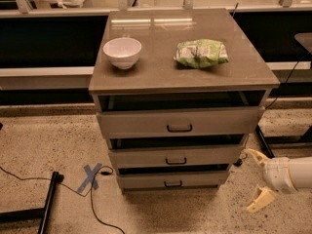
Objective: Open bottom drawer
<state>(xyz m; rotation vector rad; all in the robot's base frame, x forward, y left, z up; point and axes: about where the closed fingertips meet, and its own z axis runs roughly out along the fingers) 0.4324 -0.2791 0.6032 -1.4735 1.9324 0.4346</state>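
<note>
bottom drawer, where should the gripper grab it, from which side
Take the dark loop handle at the middle of the front of the bottom drawer, coming straight in from the front: it is the only part standing off the flat panel. The gripper sits low, right of the cabinet, fingers open, so it likely needs to swing round first.

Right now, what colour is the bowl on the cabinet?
The bowl is white, seen in the camera view. The gripper sits open, right of the bottom drawer.
</note>
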